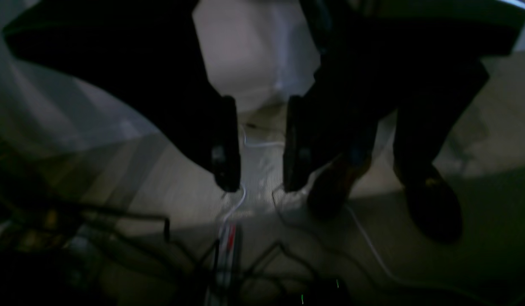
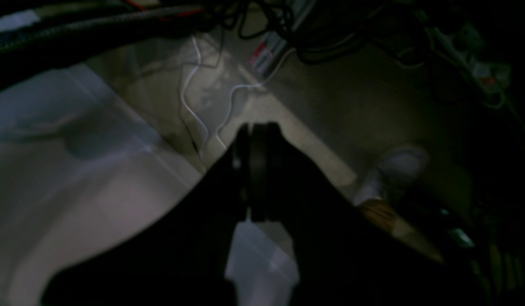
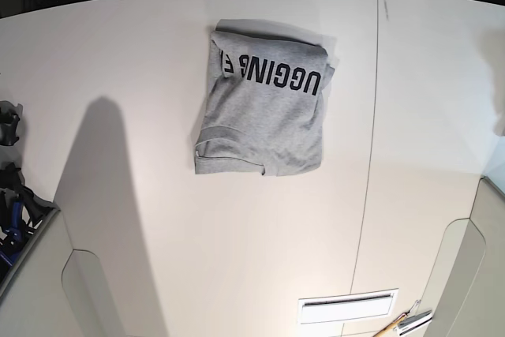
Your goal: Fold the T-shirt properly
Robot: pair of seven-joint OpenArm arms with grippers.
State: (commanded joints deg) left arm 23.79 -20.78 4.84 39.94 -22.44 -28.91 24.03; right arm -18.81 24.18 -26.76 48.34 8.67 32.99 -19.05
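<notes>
While black block letters reading "UGGING" are showing upside down across it, the grey T-shirt is lying on the pale table, folded into a compact, slightly uneven bundle with creases and a layered lower-left edge. Well apart from it, the left claw is hanging spread, and the right claw is pressing its fingers together.

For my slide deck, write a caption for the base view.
Grey T-shirt folded into a compact bundle on a pale table, its black lettering upside down.
</notes>
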